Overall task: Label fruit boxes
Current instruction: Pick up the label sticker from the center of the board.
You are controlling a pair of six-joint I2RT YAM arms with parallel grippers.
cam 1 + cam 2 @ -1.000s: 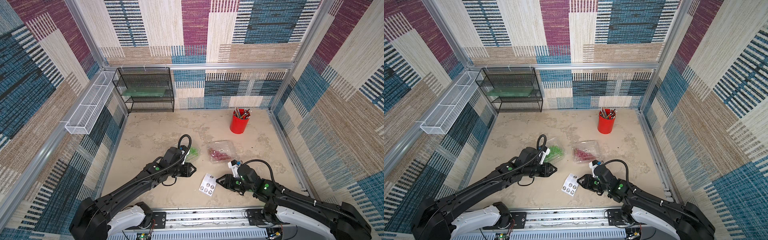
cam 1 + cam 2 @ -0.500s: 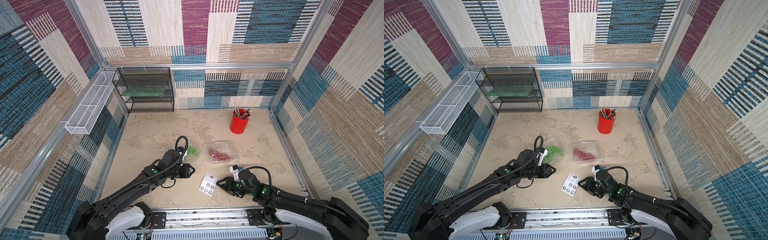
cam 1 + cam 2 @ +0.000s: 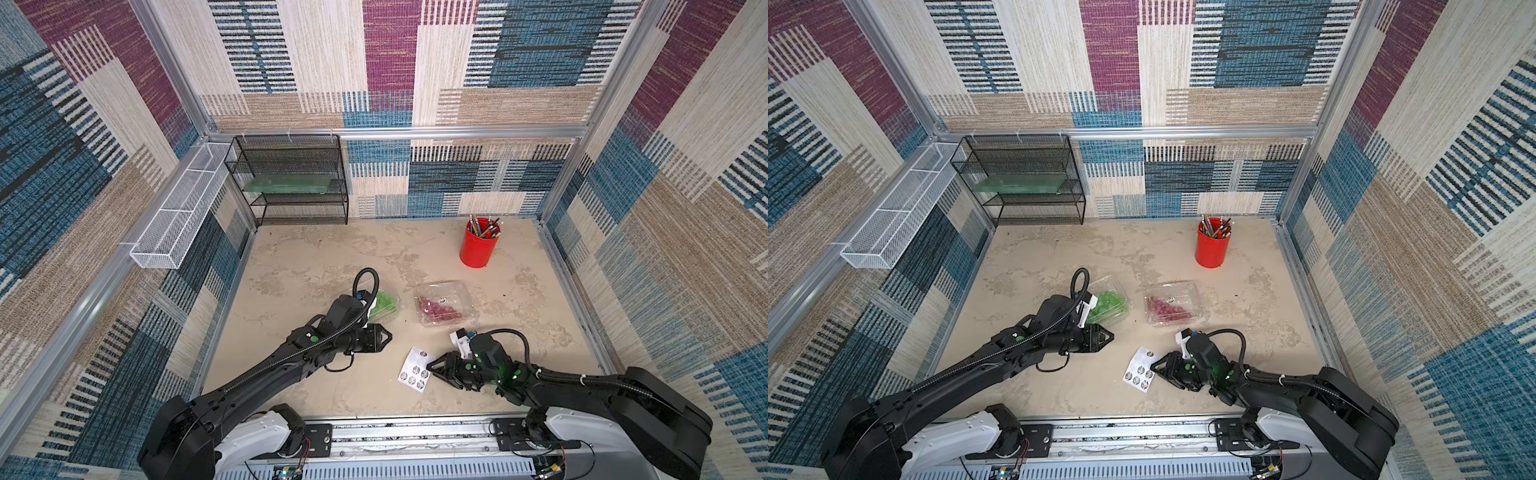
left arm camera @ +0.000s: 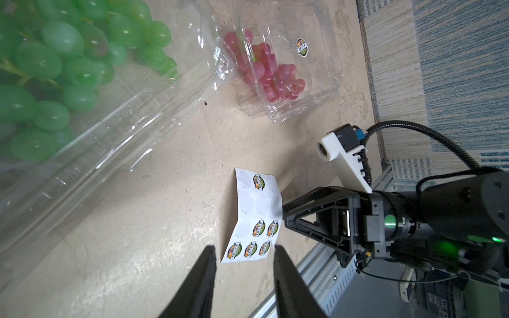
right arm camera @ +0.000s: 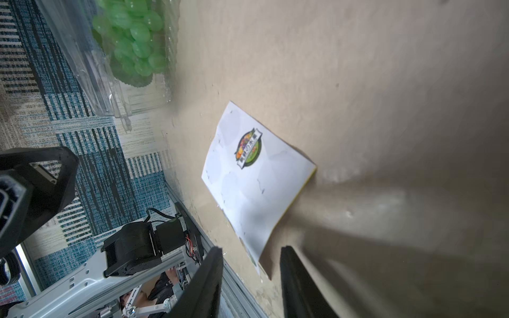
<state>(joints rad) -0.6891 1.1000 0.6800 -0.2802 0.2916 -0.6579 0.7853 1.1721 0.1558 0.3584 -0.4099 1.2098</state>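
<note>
Right gripper point(image 3: 430, 368) has edged down to the near edge of the sticker sheet point(image 3: 414, 369), jaws parted, nothing pinched yet. A next-label pick looks close. Left gripper point(image 3: 388, 336) hovers parted and empty just beside the green-grape punnet point(image 3: 384, 303). Only the left wrist view resolves a round label point(image 4: 302, 47) already on the lid of the red-grape punnet point(image 4: 286, 68) — both punnets sit side by side beyond the sheet.

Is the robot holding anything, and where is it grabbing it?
Nothing yet. The left pincer is open and empty; the right pincer is open around the edge of the sticker sheet, not pinching it.
</note>
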